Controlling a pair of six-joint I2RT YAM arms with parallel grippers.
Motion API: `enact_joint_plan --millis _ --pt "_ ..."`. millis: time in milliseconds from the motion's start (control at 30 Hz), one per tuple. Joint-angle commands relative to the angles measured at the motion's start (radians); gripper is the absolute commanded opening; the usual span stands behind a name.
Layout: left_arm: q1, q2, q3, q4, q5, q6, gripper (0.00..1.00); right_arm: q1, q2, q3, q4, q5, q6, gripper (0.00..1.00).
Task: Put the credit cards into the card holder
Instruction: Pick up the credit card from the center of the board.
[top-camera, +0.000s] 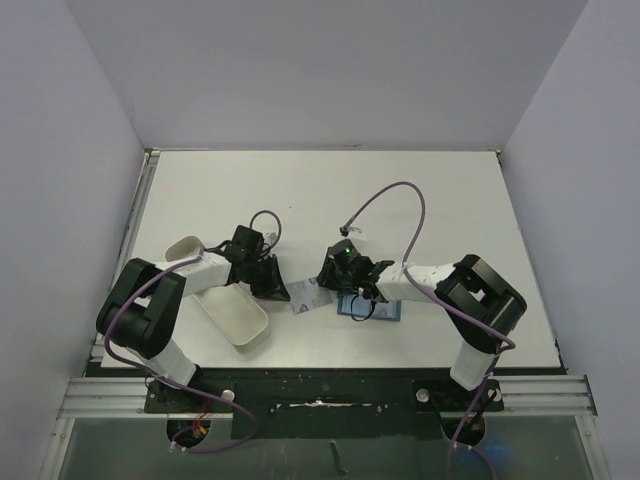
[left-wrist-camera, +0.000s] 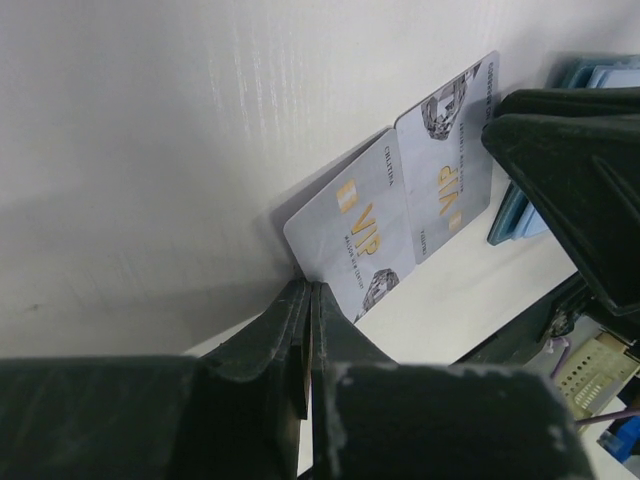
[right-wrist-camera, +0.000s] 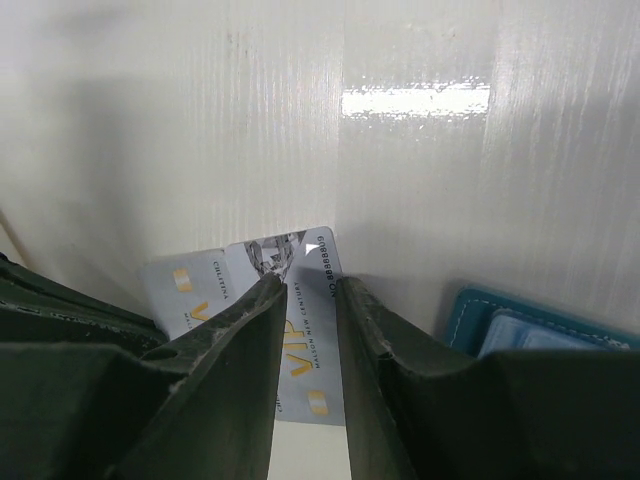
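Closed left tool (left-wrist-camera: 308, 292) sits beside credit cards (left-wrist-camera: 355, 235), right tool (right-wrist-camera: 310, 288) narrowly parted over one

Lab robot test cell: white table (top-camera: 320, 190) boxed by plain pale walls (top-camera: 320, 70); left arm (top-camera: 150, 312) and right arm (top-camera: 482, 298) bolted to a near-edge metal rail (top-camera: 540, 392).

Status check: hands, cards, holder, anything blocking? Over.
Left hand shut, tips at left card edge. Right hand slightly open above right card. Both flat on table, outside card holder. Nothing blocking seen.
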Motion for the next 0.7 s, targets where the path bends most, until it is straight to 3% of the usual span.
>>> enact_joint_plan --millis 0,267,667 --pt "-0.021 0.021 0.066 0.108 0.079 -0.016 0.0 0.001 0.073 -0.062 -0.07 -0.061 -0.003 0.29" --pt "-0.02 0.026 0.088 0.17 0.059 -0.073 0.0 -0.005 0.07 -0.076 -0.063 -0.067 -0.005 0.29" --pt "-0.021 -0.063 -0.012 0.368 0.034 -0.21 0.0 -0.008 0.065 -0.082 -0.059 -0.069 -0.01 0.28"
